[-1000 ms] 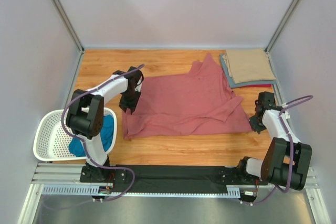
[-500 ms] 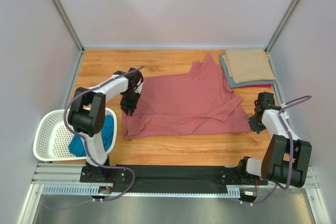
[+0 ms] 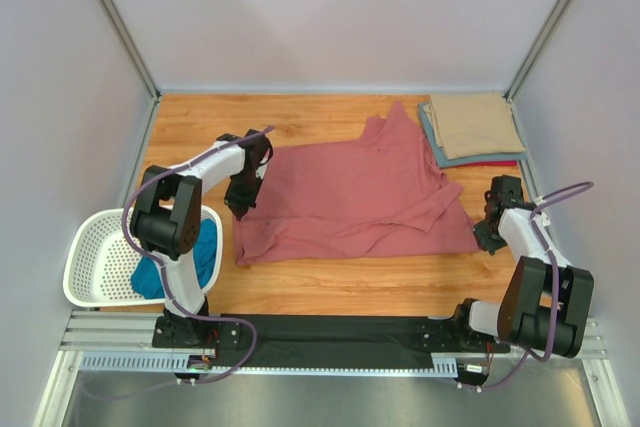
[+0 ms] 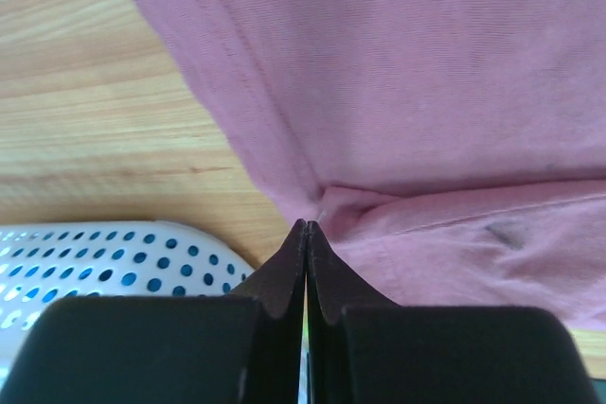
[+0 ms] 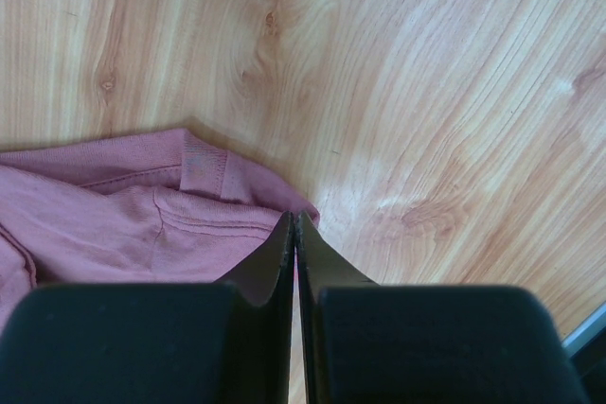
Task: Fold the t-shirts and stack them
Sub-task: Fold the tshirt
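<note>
As left fingers point(image 4: 300, 241), right fingers point(image 5: 289, 234) pinch, t-shirt point(image 3: 350, 197) lies spread.

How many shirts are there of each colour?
rose shirt: 1
tan shirt: 1
grey-blue shirt: 1
red shirt: 1
teal shirt, in the basket: 1
Total: 5

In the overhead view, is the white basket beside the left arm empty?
No, a teal blue t-shirt lies bunched inside the white basket, partly hidden behind the left arm.
</note>
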Available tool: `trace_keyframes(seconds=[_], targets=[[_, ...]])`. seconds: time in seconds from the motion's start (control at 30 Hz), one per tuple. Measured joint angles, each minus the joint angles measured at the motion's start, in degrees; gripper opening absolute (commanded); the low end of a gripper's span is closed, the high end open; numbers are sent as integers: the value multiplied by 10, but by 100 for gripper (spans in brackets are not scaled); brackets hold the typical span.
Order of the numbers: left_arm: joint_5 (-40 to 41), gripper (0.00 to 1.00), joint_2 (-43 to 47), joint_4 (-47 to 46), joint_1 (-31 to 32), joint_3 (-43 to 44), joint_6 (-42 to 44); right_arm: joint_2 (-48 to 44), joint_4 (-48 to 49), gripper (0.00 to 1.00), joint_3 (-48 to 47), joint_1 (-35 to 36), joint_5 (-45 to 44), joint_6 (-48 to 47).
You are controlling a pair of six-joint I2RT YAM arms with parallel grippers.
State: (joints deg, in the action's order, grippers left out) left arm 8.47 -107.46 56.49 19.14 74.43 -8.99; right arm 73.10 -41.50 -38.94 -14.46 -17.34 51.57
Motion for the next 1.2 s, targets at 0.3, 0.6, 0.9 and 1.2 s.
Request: trace_keyframes(seconds=[0.3, 0.6, 0.9, 1.2], targets=[[-9, 43, 12, -1, 0, 0, -9, -1, 2, 0, 0, 0, 3, -2], [-54, 52, 32, 3, 0, 0, -8, -1, 2, 0, 0, -2, 4, -9], [-57, 48, 23, 6, 0, 0, -7, -1, 3, 0, 0, -2, 4, -10], [-51, 22, -9, -2, 0, 0, 3, -1, 5, 0, 0, -2, 3, -13]])
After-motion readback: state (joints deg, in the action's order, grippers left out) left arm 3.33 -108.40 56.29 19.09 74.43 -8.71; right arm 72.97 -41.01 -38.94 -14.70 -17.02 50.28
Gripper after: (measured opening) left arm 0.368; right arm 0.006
